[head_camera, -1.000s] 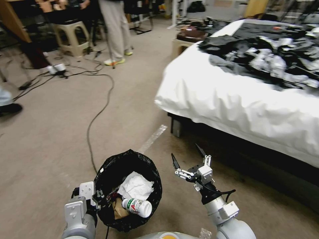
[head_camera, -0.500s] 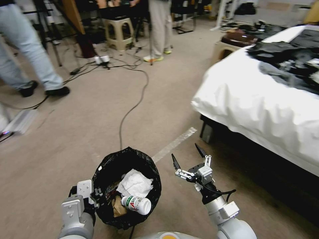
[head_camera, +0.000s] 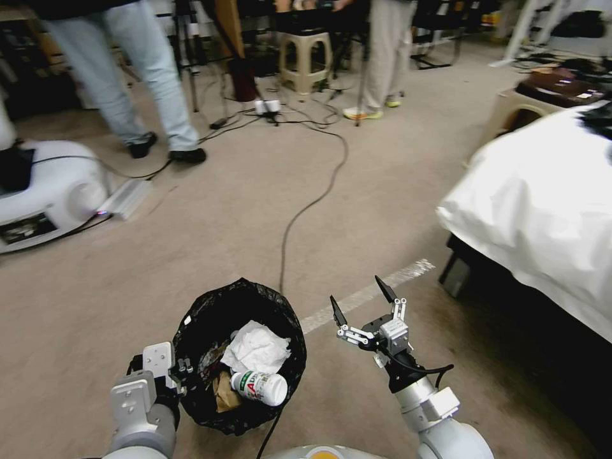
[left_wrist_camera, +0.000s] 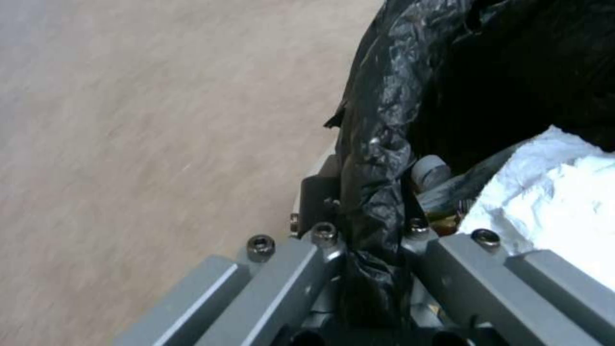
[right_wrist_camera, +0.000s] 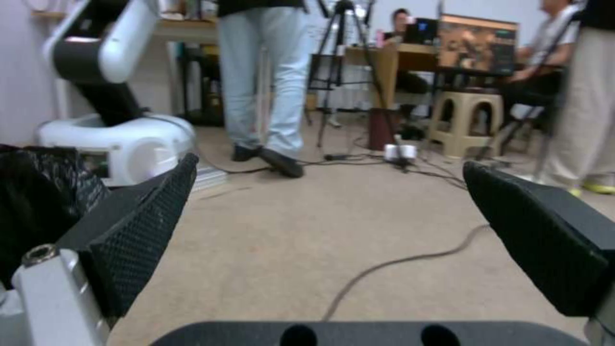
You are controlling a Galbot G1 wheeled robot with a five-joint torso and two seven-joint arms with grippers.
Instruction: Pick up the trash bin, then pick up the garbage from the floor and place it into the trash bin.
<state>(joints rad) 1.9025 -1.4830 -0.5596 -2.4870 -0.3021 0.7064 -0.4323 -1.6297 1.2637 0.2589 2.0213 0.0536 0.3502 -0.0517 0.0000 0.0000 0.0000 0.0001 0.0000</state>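
The trash bin (head_camera: 205, 317), lined with a glossy black bag, hangs low in front of me on the left. My left gripper (head_camera: 181, 371) is shut on its near rim; in the left wrist view the left gripper (left_wrist_camera: 370, 230) pinches the black bag (left_wrist_camera: 378, 134) between both fingers. Garbage lies inside the bin: a white tissue (head_camera: 257, 347), a small white plastic bottle (head_camera: 259, 387) and a brown paper bag (head_camera: 223, 393). The tissue (left_wrist_camera: 564, 197) also appears in the left wrist view. My right gripper (head_camera: 354, 289) is open and holds nothing, just right of the bin, and the right gripper (right_wrist_camera: 330, 166) faces bare floor.
A black cable (head_camera: 313, 201) runs across the beige floor toward the bin. A bed with a white cover (head_camera: 548, 197) stands at the right. A white robot base (head_camera: 54, 191) sits at the left. People's legs (head_camera: 150, 83) and a stool (head_camera: 306, 57) are farther back.
The camera has swung left: the bed has slid toward the right edge, and the white robot base and a person's legs have come into view. Both grippers keep their poses.
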